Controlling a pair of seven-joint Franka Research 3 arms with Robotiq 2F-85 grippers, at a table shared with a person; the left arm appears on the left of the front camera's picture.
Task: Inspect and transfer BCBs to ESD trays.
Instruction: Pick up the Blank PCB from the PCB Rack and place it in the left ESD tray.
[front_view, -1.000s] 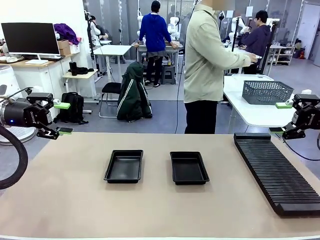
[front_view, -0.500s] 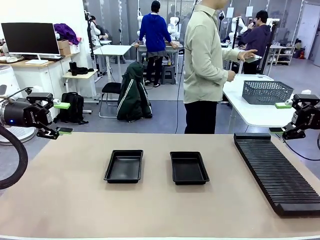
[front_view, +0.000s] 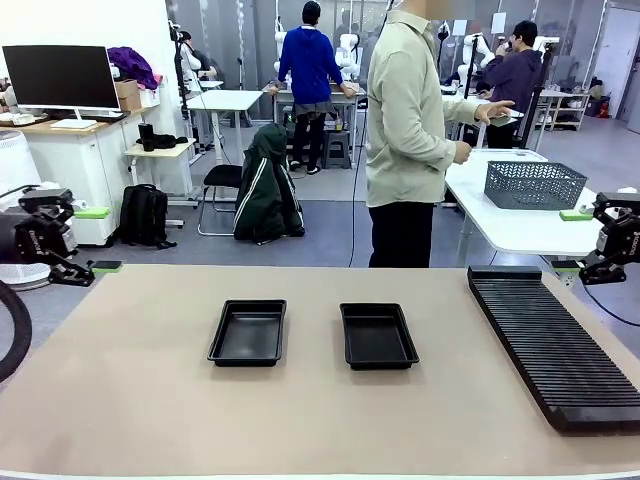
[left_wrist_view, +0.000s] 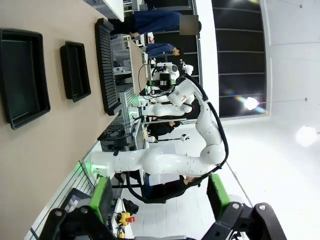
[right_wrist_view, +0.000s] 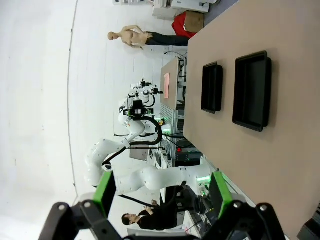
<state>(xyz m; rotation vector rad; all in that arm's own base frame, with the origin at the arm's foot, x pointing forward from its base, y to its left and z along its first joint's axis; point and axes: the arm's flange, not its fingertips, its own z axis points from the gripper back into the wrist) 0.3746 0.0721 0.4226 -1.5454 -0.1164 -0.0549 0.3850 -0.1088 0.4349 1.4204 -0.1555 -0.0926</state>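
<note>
Two black ESD trays lie side by side mid-table, the left tray (front_view: 248, 332) and the right tray (front_view: 378, 335), both with nothing in them. They also appear in the left wrist view (left_wrist_view: 22, 75) (left_wrist_view: 75, 70) and in the right wrist view (right_wrist_view: 252, 90) (right_wrist_view: 211, 86). The BCBs are out of view. My left gripper (front_view: 98, 240) (left_wrist_view: 160, 200) hovers open off the table's far left corner. Beyond the far right corner, my right gripper (front_view: 571, 240) (right_wrist_view: 162, 195) hangs open. Neither holds anything.
A long black ribbed rack (front_view: 550, 340) runs along the table's right side. A person (front_view: 410, 140) stands at the far edge, turned toward a white side table (front_view: 500, 225) that carries a grey mesh basket (front_view: 534, 184).
Both grippers have drawn outward, the left one further left and the right one further right. The person's arm has drawn back toward the body.
</note>
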